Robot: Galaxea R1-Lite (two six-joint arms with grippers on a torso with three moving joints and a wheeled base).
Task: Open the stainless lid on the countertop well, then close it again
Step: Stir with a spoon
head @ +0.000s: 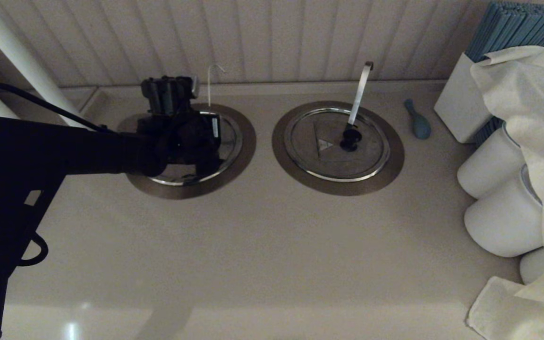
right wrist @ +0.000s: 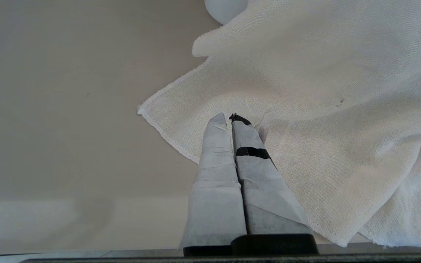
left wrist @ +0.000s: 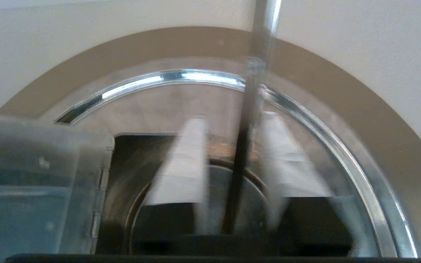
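Observation:
The stainless lid (head: 230, 137), its hinged flap standing open, lies in the wide brushed collar of the countertop well (head: 191, 191), at the left back of the counter. Its thin hooked rod (head: 209, 85) stands up behind it. My left gripper (head: 182, 141) hangs right over the lid's middle and hides the black knob in the head view. In the left wrist view the gripper (left wrist: 232, 118) is open, its pale fingers (left wrist: 181, 160) spread either side of the rod (left wrist: 249, 109), above the lid's shiny rim (left wrist: 181, 76) and the collar (left wrist: 360, 109). My right gripper (right wrist: 228, 117) is shut and empty over a white cloth (right wrist: 323, 91).
The twin lid (head: 335, 141) with its bright flat strip (head: 361, 92) sits to the right. A blue object (head: 418, 120), a white box of blue sticks (head: 458, 104), white canisters (head: 489, 165) and a draped cloth (head: 527, 118) crowd the right side. A panelled wall stands behind.

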